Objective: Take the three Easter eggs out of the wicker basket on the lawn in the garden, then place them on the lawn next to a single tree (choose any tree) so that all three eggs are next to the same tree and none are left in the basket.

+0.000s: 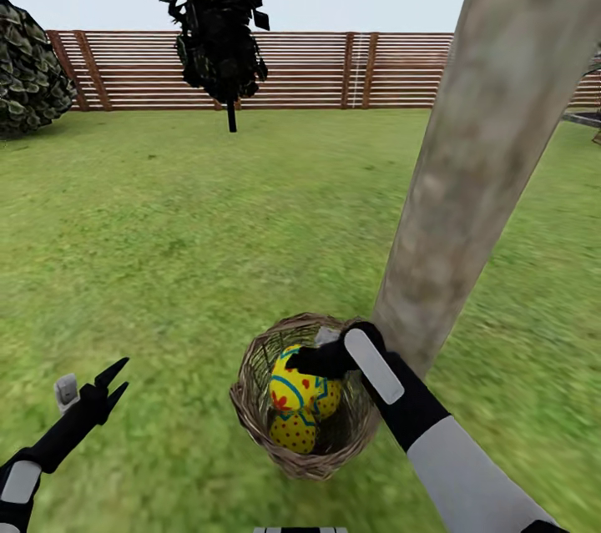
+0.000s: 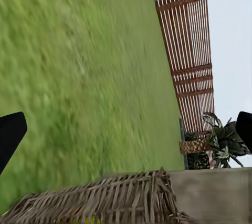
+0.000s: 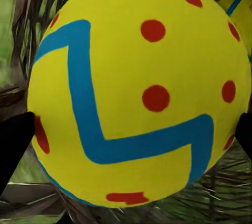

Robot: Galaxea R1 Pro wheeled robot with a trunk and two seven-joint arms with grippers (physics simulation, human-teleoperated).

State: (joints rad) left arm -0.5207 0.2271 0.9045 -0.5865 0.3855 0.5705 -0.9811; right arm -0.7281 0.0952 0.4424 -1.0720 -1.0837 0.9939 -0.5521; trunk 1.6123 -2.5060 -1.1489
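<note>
The wicker basket (image 1: 305, 395) was recorded standing on the lawn (image 1: 167, 249), just beside the base of the tree (image 1: 476, 158), whose thick pale trunk rose immediately behind it. Easter eggs were seen inside the basket: an upper egg (image 1: 300, 387) and a lower egg (image 1: 294, 430) beneath it, touching; a third could not be clearly separated in the head view. The right end effector (image 1: 310, 361) was reached into the basket over the upper egg; in the right wrist view that egg (image 3: 139, 90) was seen between the two dark fingertips (image 3: 13, 142), one at each side of it, so the fingers were spread about the egg, and whether they pressed on it could not be told. The left end effector (image 1: 115, 381) was held above the grass, well apart from the basket on the side away from the tree, its fingers parted and holding nothing. A slatted fence (image 1: 317, 70) bounded the lawn beyond the tree.
</note>
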